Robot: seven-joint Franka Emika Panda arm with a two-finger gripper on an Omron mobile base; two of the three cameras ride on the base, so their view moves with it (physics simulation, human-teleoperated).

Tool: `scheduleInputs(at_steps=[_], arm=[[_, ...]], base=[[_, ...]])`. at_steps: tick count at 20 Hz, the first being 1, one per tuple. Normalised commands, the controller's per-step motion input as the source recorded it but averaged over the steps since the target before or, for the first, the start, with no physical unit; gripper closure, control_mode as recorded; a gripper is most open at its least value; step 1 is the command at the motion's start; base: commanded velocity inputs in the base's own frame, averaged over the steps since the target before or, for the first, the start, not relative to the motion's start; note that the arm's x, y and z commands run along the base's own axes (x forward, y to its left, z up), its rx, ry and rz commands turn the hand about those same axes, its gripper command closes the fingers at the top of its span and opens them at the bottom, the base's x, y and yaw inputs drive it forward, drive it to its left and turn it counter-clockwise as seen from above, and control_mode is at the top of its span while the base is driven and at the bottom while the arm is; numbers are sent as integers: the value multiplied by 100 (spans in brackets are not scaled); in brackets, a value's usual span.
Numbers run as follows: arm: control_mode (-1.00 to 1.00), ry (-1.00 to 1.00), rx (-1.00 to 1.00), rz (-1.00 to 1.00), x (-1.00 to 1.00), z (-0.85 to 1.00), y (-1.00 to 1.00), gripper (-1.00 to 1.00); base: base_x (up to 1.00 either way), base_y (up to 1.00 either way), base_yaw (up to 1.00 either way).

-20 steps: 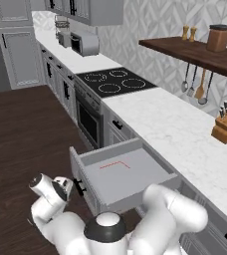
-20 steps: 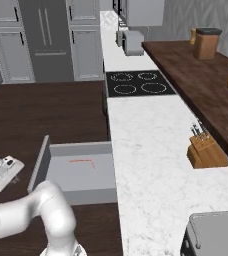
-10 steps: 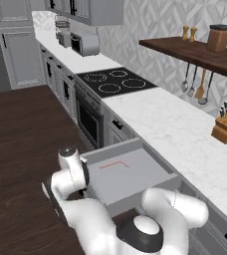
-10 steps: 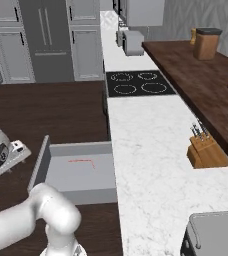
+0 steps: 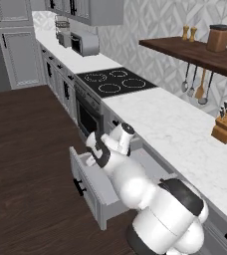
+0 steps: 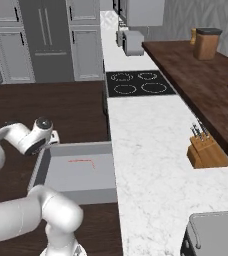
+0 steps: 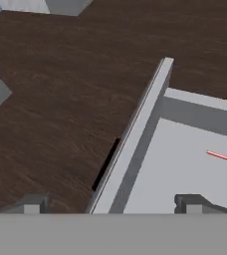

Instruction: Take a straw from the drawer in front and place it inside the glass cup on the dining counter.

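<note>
1. Dark wood floor (image 5: 31, 149) runs beside a long white marble desk (image 6: 146, 165), with a black cooktop (image 6: 138, 82) set into it and a knife block (image 6: 206, 150) further along.
2. Below the desk, the drawer (image 6: 76, 172) stands pulled out, light grey and shallow.
3. And there's the straw (image 6: 82, 161), thin and pink-red, lying flat on the drawer floor toward its far end; from the hand view it shows as a red line (image 7: 224, 157) on the drawer bottom.
4. Over to the tool (image 7: 113, 204): its two dark fingertips (image 7: 33, 203) sit well apart, so it's open and holding nothing.
5. It hangs above the drawer's front panel, one fingertip over the floor side, the other over the drawer's inside.
6. The black bar handle (image 7: 105, 164) peeks out under that front edge.
7. From the right base view, the white arm's wrist (image 6: 38, 136) sits at the drawer's left front corner.
</note>
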Motion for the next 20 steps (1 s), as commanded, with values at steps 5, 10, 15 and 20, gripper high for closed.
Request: scheduleInputs(at_steps=[5, 10, 15, 20], arm=[[-100, -17, -13, -20, 19, 44, -44, -100], [-100, -17, -39, -7, 20, 24, -31, -100], [-100, 14, -28, 0, 27, 2, -62, -100], [-100, 45, -12, 0, 30, 28, -63, -100]], base=[[0, 0, 0], [0, 0, 0], [0, 0, 0], [0, 0, 0]])
